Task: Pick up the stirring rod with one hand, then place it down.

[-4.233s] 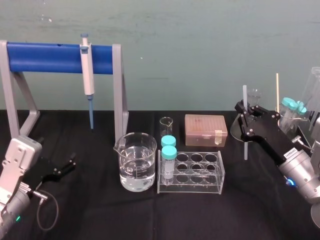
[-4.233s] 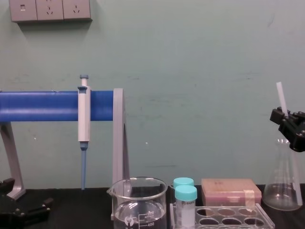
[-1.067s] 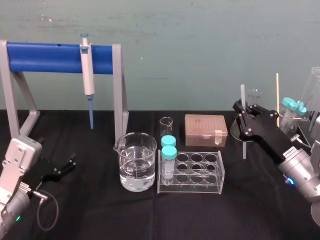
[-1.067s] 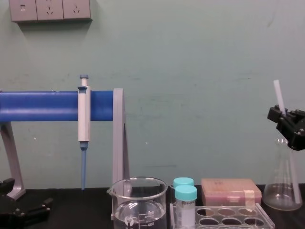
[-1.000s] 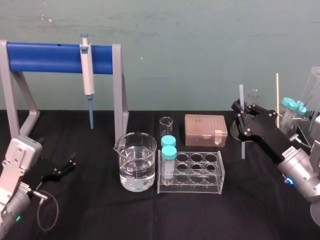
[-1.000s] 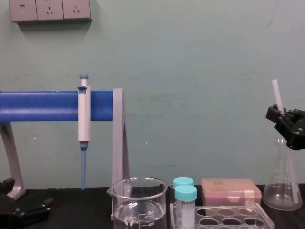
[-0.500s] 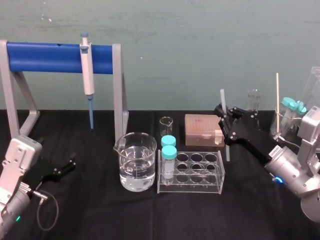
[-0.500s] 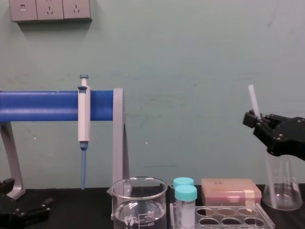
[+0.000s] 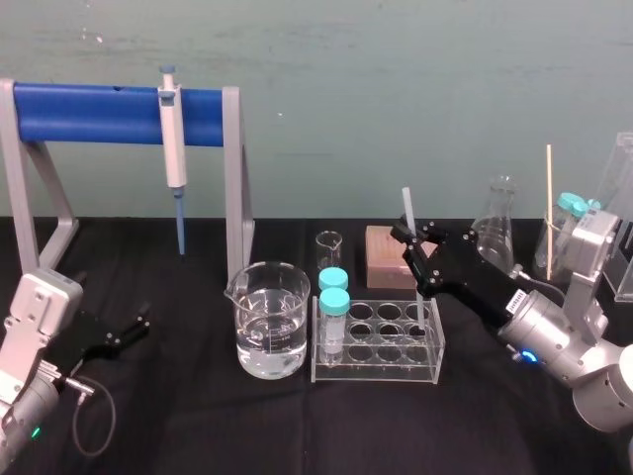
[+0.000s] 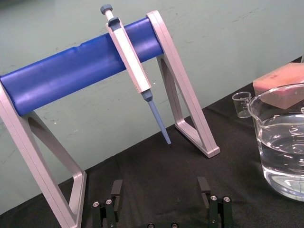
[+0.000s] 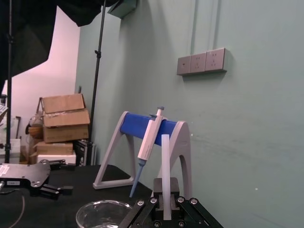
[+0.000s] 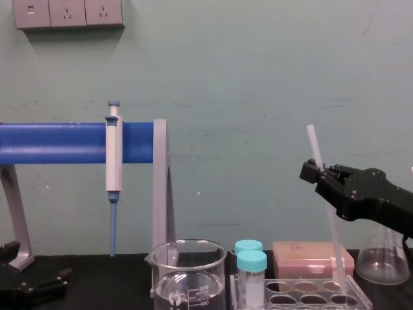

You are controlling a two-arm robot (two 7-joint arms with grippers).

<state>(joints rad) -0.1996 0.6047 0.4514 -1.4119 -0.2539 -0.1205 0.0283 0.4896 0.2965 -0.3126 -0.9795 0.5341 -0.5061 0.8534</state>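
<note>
My right gripper [image 9: 409, 241] is pinching the stirring rod [image 9: 406, 208]. It's thin, straight, milky-translucent and nearly upright, with its lower end by the clear rack [image 9: 378, 348] mid-table [image 9: 198, 421]. Left gripper [image 9: 121, 333] sits spread near the left edge.

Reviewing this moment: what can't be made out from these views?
Stirring rod lower tip: chest view, lost against the clear tube rack; touching it or not, cannot tell.
Right gripper pads on the rod: head view, too small.
Left gripper base: left wrist view, cut by the bottom edge.
</note>
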